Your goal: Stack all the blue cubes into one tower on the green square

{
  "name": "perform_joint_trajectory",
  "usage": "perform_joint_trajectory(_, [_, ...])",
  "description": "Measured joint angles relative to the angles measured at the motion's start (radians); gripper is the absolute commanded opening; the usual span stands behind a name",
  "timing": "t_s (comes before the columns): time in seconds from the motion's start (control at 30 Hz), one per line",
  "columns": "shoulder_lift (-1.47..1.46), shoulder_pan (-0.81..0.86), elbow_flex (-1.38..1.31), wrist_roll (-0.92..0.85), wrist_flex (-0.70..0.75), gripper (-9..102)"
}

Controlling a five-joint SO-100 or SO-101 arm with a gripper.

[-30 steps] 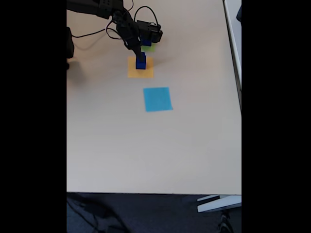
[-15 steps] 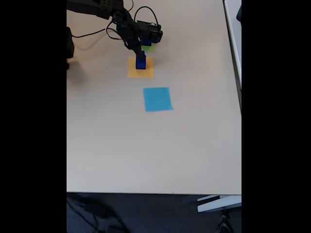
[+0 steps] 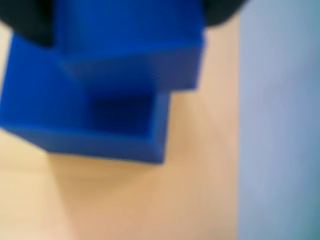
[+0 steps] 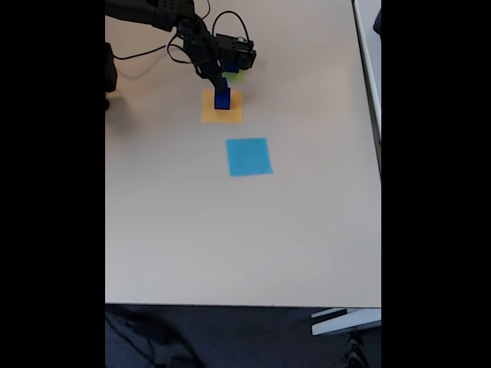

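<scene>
In the wrist view a smaller blue cube [image 3: 130,50] sits askew on a larger blue cube [image 3: 75,120], both over orange paper. Dark fingertips [image 3: 25,20] flank the smaller cube at the top corners, and my gripper [image 3: 130,15] is shut on it. In the fixed view the gripper [image 4: 221,83] reaches down onto the blue stack [image 4: 222,98], which stands on the orange square [image 4: 222,113]. Just behind it, the green square [image 4: 238,77] peeks out, mostly covered by the gripper body. A dark blue patch [image 4: 230,67] shows there, too small to make out.
A flat light blue square [image 4: 248,156] lies in front of the orange one. The arm [image 4: 146,11] and its cables [image 4: 230,19] cross the table's far left corner. The beige table [image 4: 245,238] stretches toward the near edge.
The gripper has closed further at the top of the stack. The arm's base and the paper squares have not moved.
</scene>
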Motion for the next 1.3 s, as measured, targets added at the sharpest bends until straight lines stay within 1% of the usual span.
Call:
perform_joint_trajectory(0.17, [0.000,0.000,0.000,0.000,0.000,6])
perform_joint_trajectory(0.33, [0.000,0.000,-0.003,-0.018,0.009,7])
perform_joint_trajectory(0.43, [0.000,0.000,-0.057,-0.038,0.067,7])
perform_joint_trajectory(0.6, [-0.002,0.006,-0.225,-0.066,0.221,6])
perform_joint_trajectory(0.73, [-0.032,0.026,-0.360,-0.098,0.316,7])
perform_joint_trajectory(1.0, [-0.086,0.087,-0.523,-0.175,0.399,9])
perform_joint_trajectory(1.13, [-0.086,0.121,-0.545,-0.209,0.430,9])
perform_joint_trajectory(1.3, [-0.114,0.172,-0.545,-0.258,0.433,7])
